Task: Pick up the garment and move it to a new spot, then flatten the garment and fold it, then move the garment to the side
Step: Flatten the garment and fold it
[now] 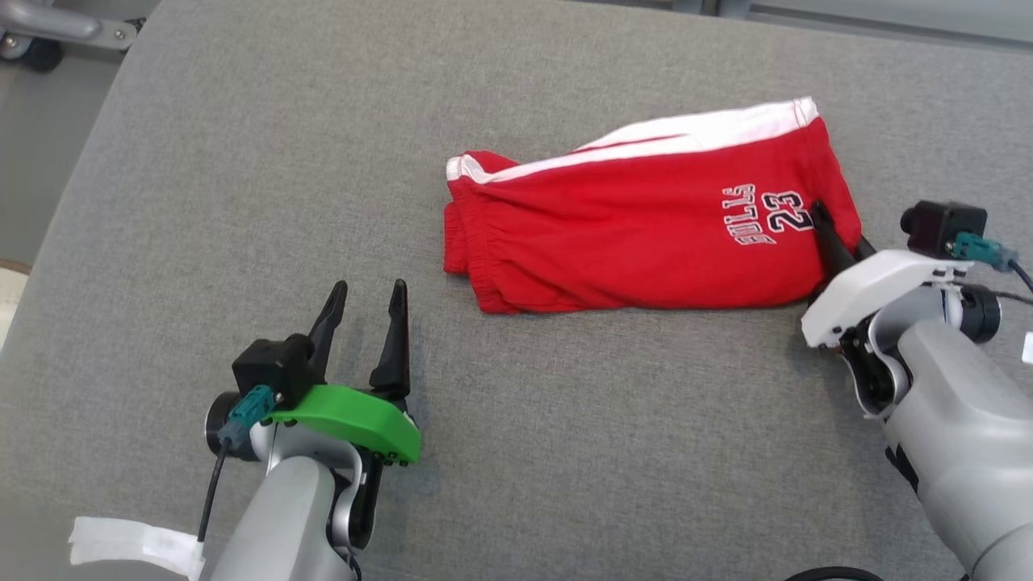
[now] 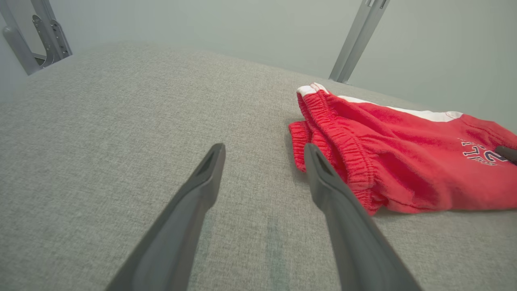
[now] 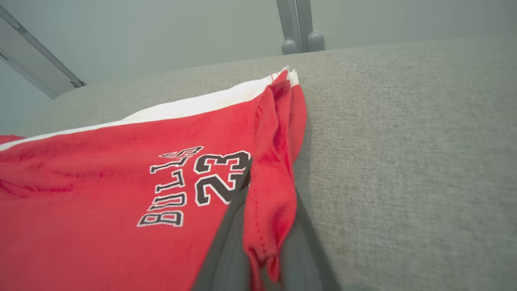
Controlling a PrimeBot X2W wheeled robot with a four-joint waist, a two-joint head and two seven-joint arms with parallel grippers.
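Observation:
The garment (image 1: 637, 222) is a pair of red shorts with white side stripes and "BULLS 23" lettering, lying folded on the grey cloth surface (image 1: 242, 161). My right gripper (image 1: 831, 234) is shut on the garment's right hem; in the right wrist view a fold of red cloth (image 3: 266, 202) is pinched between the two dark fingers (image 3: 226, 242). My left gripper (image 1: 367, 303) stands open to the lower left of the garment, a short way from its elastic waistband (image 2: 343, 161), with nothing between its fingers (image 2: 194, 198).
The grey surface extends wide to the left and front of the garment. A metal frame (image 1: 56, 28) stands past the far left corner, and metal posts (image 2: 357, 40) rise behind the far edge. A white tag (image 1: 129, 545) sits by my left forearm.

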